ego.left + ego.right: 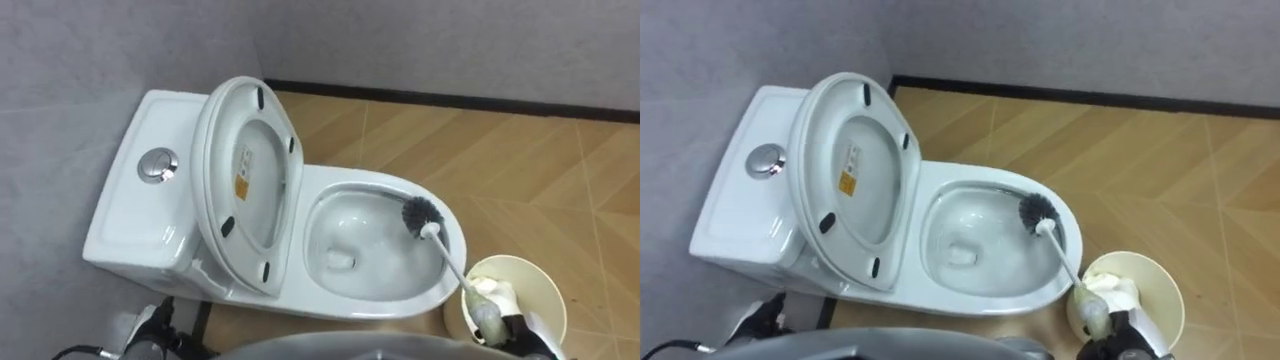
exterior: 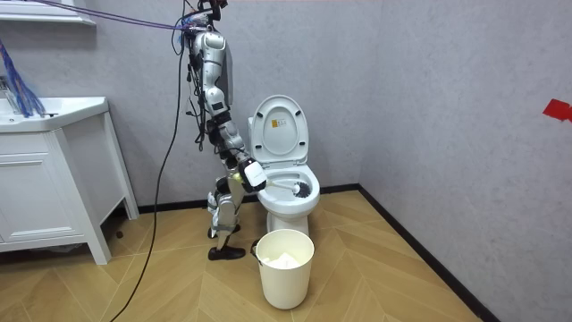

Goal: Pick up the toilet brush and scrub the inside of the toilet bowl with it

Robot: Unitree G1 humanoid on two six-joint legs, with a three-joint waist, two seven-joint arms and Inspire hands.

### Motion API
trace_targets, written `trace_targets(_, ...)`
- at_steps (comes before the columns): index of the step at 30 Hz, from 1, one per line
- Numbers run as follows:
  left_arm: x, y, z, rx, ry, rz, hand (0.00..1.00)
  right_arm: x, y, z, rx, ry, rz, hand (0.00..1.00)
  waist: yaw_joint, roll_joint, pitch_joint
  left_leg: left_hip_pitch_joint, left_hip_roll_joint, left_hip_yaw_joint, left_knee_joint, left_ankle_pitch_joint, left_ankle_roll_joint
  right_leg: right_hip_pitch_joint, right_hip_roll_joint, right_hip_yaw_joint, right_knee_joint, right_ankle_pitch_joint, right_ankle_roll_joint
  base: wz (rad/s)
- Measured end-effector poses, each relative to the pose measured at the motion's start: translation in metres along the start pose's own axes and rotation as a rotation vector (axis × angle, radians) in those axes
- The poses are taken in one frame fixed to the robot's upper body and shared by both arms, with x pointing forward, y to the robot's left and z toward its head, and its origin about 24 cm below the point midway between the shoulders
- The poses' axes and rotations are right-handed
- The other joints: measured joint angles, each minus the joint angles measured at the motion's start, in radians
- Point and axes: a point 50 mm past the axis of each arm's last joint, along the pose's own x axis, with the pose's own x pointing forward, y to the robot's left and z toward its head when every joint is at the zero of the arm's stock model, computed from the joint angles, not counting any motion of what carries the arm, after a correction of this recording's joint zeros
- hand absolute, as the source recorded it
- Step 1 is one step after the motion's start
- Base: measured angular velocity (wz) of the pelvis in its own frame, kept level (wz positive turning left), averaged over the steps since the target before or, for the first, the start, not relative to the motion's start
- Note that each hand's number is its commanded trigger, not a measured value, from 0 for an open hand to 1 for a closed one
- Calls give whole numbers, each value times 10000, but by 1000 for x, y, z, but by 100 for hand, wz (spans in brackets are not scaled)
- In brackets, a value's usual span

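1. The robot stands beside the toilet (image 1: pixel 350 308), at the room view's left of it. It faces across the bowl with the cistern (image 1: pixel 150 215) on its left. The lid and seat (image 1: pixel 250 180) are both tipped up against the cistern, so the bowl is open for work.
2. Brushing looks under way, not finished. The brush is in the bowl on one patch of wall. The near wall, the rest of the rim and the small pool of water (image 1: pixel 340 260) at the bottom seem left to do. The porcelain shows no dirt, so I cannot judge how much is already scrubbed.
3. A pale round bin (image 1: pixel 547 287) stands on the wood floor just beside the bowl's front. Something whitish lies in it that I cannot make out.
4. The toilet brush (image 1: pixel 445 250) slants down from the lower right. Its thin white shaft crosses the rim. Its dark bristle head (image 1: pixel 422 212) sits against the inner wall under the rim, on the side away from the robot.
5. The right hand (image 1: pixel 515 330) is closed round the thick pale grip end, above the bin.
6. The left hand (image 1: pixel 150 325) appears to hang low by the cistern's base. I cannot tell its state.
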Motion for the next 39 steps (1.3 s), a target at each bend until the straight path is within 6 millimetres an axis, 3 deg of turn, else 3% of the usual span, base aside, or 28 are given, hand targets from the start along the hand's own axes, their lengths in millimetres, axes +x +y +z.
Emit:
trace_targets(1, 0, 0, 1, -11, 2, 35, 0, 0, 0, 1, 18, -15, -47, 100, -26, 17, -7, 8, 5, 36, -13, 0, 0, -41, 4, 27, 9, 11, -2, -19)
trace_targets(3, -1, -10, -3, -514, 216, -44, 0, 0, -1, 3, 92, -70, -313, 100, 42, 142, -50, 123, 85, 521, -243, 1, 0, -147, 92, 311, 11, 128, -17, -36)
trace_targets(8, -2, -17, -14, -777, 659, -134, 0, -1, 5, 10, 400, -351, -588, 100, 22, 70, -27, 180, 121, 550, -335, -1, -2, -215, 149, 494, -14, 147, -34, -13)
trace_targets(17, -8, -21, -35, -776, 1278, -63, 0, 3, -12, 16, 2956, -16, -1848, 100, 19, 89, -18, 332, 158, 541, -351, -3, -4, -191, 213, 772, -53, 198, -51, -9)
trace_targets(24, -12, -23, -45, -722, 1631, -147, 0, 2, -8, 8, 3999, 593, -1780, 100, -127, 31, -4, 330, 198, 545, -392, -19, -26, -152, 265, 787, -187, 288, -54, -1)
trace_targets(25, -12, -23, -45, -717, 1635, -163, 0, 2, -8, 7, 4085, 655, -1781, 92, -122, 20, -1, 330, 198, 548, -392, -19, -26, -152, 266, 787, -187, 289, -53, 0)
trace_targets(26, -12, -23, -46, -716, 1647, -233, 0, 1, -6, 4, 4327, 820, -1774, 51, -123, 1, 3, 339, 197, 549, -391, -20, -27, -132, 267, 788, -194, 290, -51, 3)
trace_targets(27, -12, -24, -47, -677, 1667, -298, 0, 0, -5, 0, 4585, 996, -1753, 3, -128, -11, 7, 353, 195, 534, -386, -26, -33, -94, 265, 773, -212, 290, -49, 5)
trace_targets(39, -15, -28, -53, -665, 1911, -560, 0, -7, 18, -31, 5605, 2878, -729, 0, -111, 17, 25, 351, 199, 482, -355, -81, -36, 0, 285, 712, -336, 331, -24, 1)
